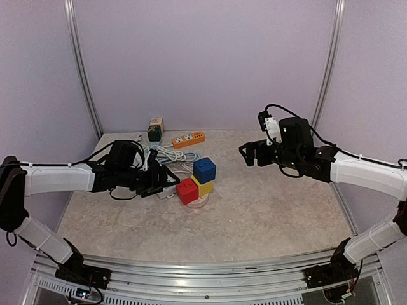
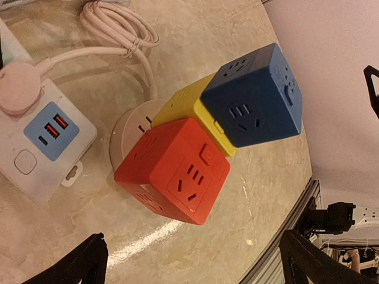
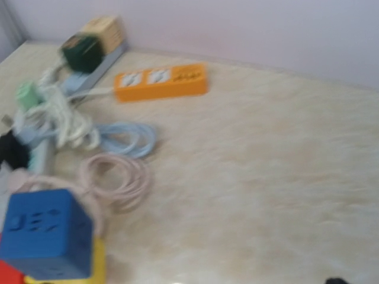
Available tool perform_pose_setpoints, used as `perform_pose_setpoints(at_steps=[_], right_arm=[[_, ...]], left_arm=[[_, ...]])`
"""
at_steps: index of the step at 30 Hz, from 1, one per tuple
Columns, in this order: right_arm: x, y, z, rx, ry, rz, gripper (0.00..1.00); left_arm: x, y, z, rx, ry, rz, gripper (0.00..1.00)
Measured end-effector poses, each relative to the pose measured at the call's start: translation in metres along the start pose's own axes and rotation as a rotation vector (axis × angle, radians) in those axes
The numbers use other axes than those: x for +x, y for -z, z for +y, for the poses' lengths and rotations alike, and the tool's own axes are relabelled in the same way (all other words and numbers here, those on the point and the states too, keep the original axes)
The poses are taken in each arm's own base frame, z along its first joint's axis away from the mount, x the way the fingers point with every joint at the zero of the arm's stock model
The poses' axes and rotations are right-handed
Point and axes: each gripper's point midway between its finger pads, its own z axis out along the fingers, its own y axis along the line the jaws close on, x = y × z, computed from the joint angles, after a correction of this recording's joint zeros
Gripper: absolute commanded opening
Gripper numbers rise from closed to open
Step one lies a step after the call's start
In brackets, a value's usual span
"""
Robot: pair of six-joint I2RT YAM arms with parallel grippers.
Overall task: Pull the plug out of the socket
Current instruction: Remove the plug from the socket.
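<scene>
Currently the left end effector (image 1: 164, 182) hovers low over the clutter left of centre on the table (image 1: 273, 210). Its fingers (image 2: 83, 263) are spread wide, with nothing between them.

In the left wrist view the white power strip (image 2: 44, 148) lies at the far left. The round pink plug (image 2: 18, 86) is seated in its upper end, but I take the cubes on the round base to be the things to pull. The plug's pink cable (image 2: 118, 29) loops away and curves toward the round white base (image 2: 131, 127) under the red cube (image 2: 172, 171), yellow cube (image 2: 189, 109) and blue cube (image 2: 254, 97).

The step in hand looks like the approach to the red cube, with no grasp made yet. The plug sits well off the line between the fingers, which frame the cubes instead. So the end effector should move on to the red cube until it is between the fingers, then come down and close across the cube's sides. The pull should run straight along the pins. The base looks light and may lift with the cube, so a short, firm draw is wiser than a slow one.

Farther right, the right end effector (image 1: 250, 154) hangs above bare table, well apart from everything. It is spread wide. It could press down on the base if needed.
</scene>
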Motion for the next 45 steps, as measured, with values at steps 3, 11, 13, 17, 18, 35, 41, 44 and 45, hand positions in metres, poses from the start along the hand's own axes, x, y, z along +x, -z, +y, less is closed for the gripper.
perform_pose_setpoints(at_steps=[3, 11, 13, 17, 18, 35, 41, 44, 45], right_arm=[[0.012, -0.018, 0.025, -0.051, 0.007, 0.052, 0.97], [0.046, -0.056, 0.095, -0.178, 0.032, 0.165, 0.94], [0.051, -0.061, 0.104, -0.193, 0.025, 0.179, 0.93], [0.058, -0.077, 0.116, -0.199, 0.027, 0.206, 0.93], [0.059, -0.081, 0.118, -0.191, 0.031, 0.21, 0.93], [0.082, -0.108, 0.123, -0.138, 0.065, 0.274, 0.92], [0.083, -0.112, 0.129, -0.146, 0.068, 0.276, 0.9], [0.084, -0.114, 0.129, -0.145, 0.069, 0.28, 0.89], [0.086, -0.115, 0.129, -0.144, 0.069, 0.282, 0.88]], left_arm=[[0.011, -0.002, 0.01, 0.008, 0.046, 0.016, 0.99], [0.004, -0.006, 0.007, 0.059, 0.092, -0.008, 0.87], [0.004, -0.01, 0.01, 0.06, 0.104, -0.005, 0.85], [0.004, -0.015, 0.014, 0.062, 0.125, 0.001, 0.82], [0.004, -0.017, 0.015, 0.063, 0.13, 0.003, 0.81], [0.016, -0.037, 0.031, 0.053, 0.185, 0.054, 0.65], [0.016, -0.04, 0.032, 0.06, 0.191, 0.058, 0.59], [0.016, -0.042, 0.032, 0.064, 0.192, 0.062, 0.57], [0.016, -0.042, 0.032, 0.065, 0.192, 0.063, 0.55]])
